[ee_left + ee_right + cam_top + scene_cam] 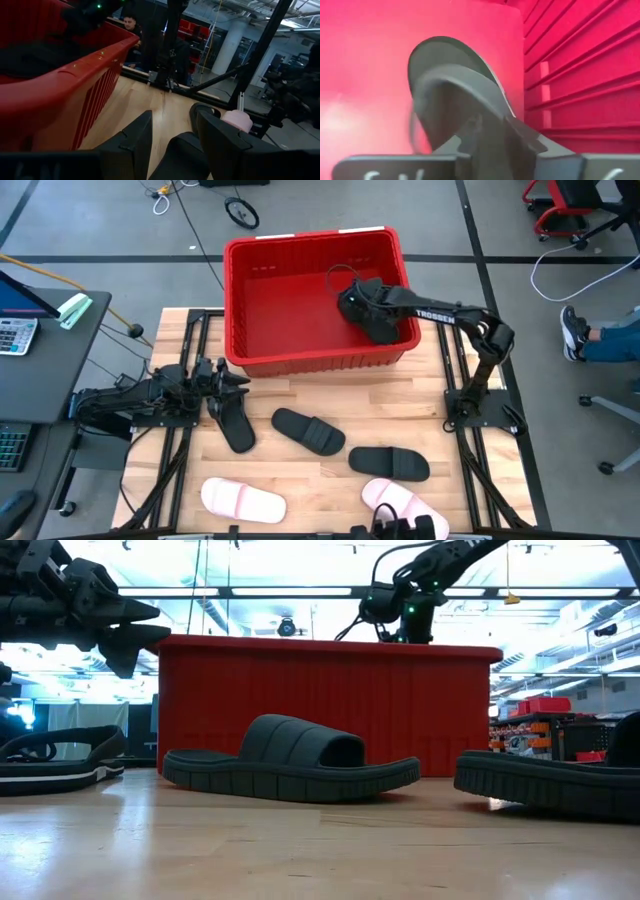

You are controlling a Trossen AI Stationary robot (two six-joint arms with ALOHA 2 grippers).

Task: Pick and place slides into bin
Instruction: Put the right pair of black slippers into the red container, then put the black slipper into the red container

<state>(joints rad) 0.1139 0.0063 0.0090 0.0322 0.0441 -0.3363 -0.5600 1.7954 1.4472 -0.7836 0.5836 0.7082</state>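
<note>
High view first. The bin (310,362) sits at the far middle of the worktop (330,398). My right gripper (358,302) is reached down inside it at its right near corner, with a black slide (382,322) under it. That corner leaves the rest of the floor free for the other five, I reckon. White lettering along the right forearm reads TROSSEN. The left gripper (232,380) hovers by the bin's near left corner, just beyond another black slide (232,426). Its fingers are partly apart and hold nothing, lined up as if that one is next. Two more black slides (310,432) (390,463) lie mid-worktop, and two pink slides (243,500) (400,500) lie at the near edge.

Low view now. The red wall fills the middle, and the right arm drops behind its rim with a green light showing, so its gripper is hidden. A black slide lies sole-down in front. The left gripper hangs high at the left, well clear of the wood.

Left wrist view. The two fingers (135,142) stand apart, with the black slide's strap showing below the gap. The bin's ribbed wall is alongside, and a pink slide is farther off. A person sits beyond the worktop. White marks on the gripper body are cut off, so I can't read them.

Right wrist view. The slide fills the frame, toe pointing away, close against the slotted red wall. I cannot tell whether the right gripper is clamped on it or letting go. The lettering is cropped here too.
</note>
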